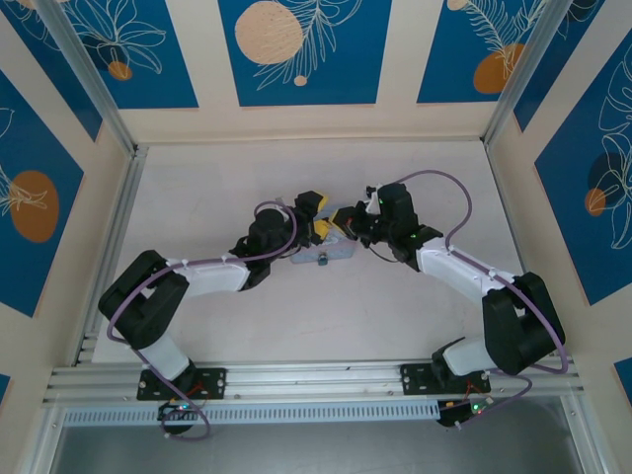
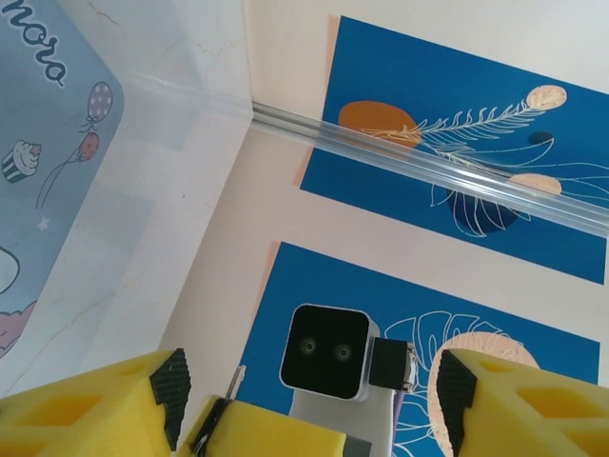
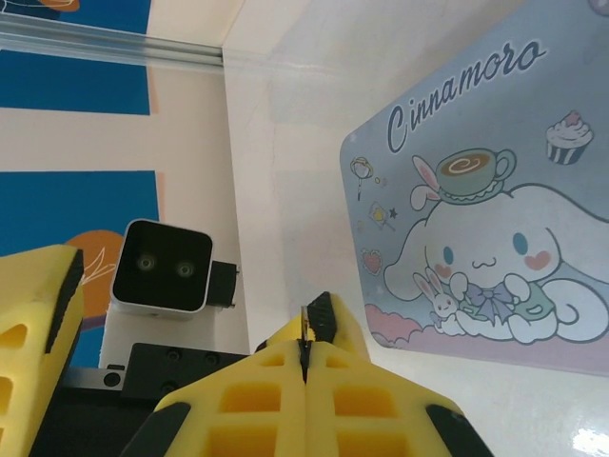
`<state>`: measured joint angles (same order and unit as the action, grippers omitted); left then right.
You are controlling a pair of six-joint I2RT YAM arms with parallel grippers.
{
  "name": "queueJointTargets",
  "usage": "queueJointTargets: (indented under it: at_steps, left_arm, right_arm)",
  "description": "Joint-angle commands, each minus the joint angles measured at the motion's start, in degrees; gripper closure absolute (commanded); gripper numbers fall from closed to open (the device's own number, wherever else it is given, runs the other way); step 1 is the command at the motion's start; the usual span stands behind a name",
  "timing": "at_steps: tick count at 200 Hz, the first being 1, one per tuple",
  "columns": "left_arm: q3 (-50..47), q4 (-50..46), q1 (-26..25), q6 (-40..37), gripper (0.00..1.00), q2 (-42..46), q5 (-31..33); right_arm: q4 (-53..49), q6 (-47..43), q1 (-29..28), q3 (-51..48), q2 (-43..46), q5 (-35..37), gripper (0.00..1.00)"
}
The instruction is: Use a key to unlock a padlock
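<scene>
One word can be read, and it stands on the pastel blue, cartoon-printed rectangular tin lid (image 3: 495,171) held above the white tabletop (image 3: 285,162) by the right gripper. In the right wrist view it runs in dark blue slanted script along the lid's upper edge, above a printed white long-eared cartoon puppy (image 3: 485,257) with a coffee cup on its head. The word reads "Cinnamoro". In the left wrist view the same lid (image 2: 38,209) shows the end of that script at the top left corner. It reads as "nora" or "noro", with the start cut off by the frame. In the top external view the lid (image 1: 331,254) is too small for its lettering to be read.
</scene>
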<state>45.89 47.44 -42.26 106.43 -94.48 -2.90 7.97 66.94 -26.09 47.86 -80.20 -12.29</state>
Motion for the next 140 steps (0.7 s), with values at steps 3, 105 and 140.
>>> queueJointTargets:
  at_steps: [3, 105, 140]
  left_arm:
    - [0.1, 0.9, -0.4, -1.1, 0.33, -0.2, 0.7]
    - [-0.4, -2.4, -0.5, -3.9, 0.28, -0.8, 0.4]
    - [0.2, -2.4, -0.5, -4.0, 0.28, -1.3, 0.1]
  right_arm:
    - [0.7, 0.4, 0.6, -1.0, 1.3, 0.6, 1.00]
    - [0.8, 1.9, 0.4, 0.3, 3.8, -0.7, 1.00]
    - [0.4, 1.9, -0.3, 2.0, 3.6, -0.7, 1.00]
